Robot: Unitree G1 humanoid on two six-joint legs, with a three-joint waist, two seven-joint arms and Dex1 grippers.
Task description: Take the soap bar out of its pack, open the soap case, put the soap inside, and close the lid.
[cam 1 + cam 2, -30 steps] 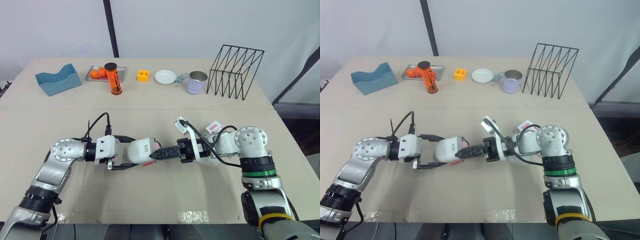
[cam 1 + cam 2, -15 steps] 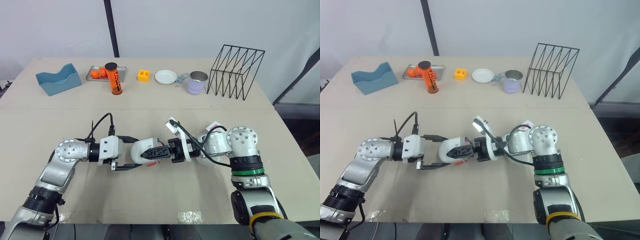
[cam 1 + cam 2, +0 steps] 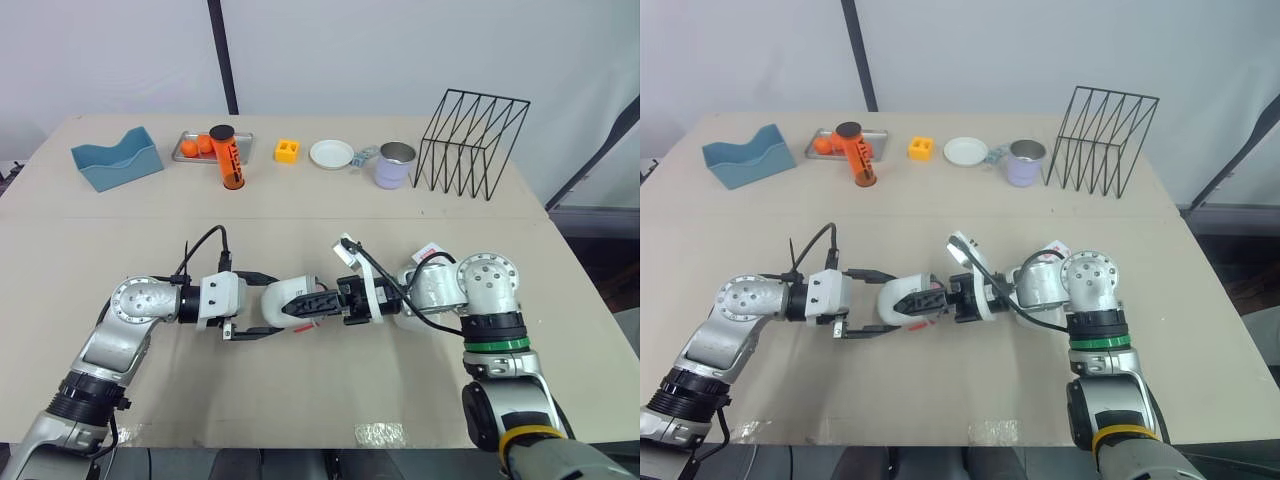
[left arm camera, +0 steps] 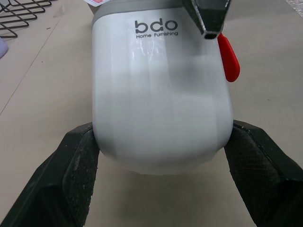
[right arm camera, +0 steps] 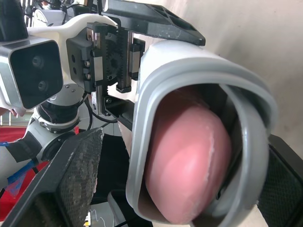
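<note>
My two head cameras look forward and down over the whole table [image 3: 300,400] from its near edge. My left and right wrist cameras face each other at close range. All views share the soap case [image 3: 282,300].

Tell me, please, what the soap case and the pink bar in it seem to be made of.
The soap case: probably smooth white plastic, semi-gloss, given soft reflections and a printed logo. The soap bar: pink, waxy, matte, likely solid soap.

Table [image 3: 300,225]: pale beige top, crossed by one seam.
Wall [image 3: 350,40]: plain white, seen behind the table.
Pole [image 3: 222,55]: black, set against wall.
Floor [image 3: 605,250]: dark, glimpsed at right.
</note>
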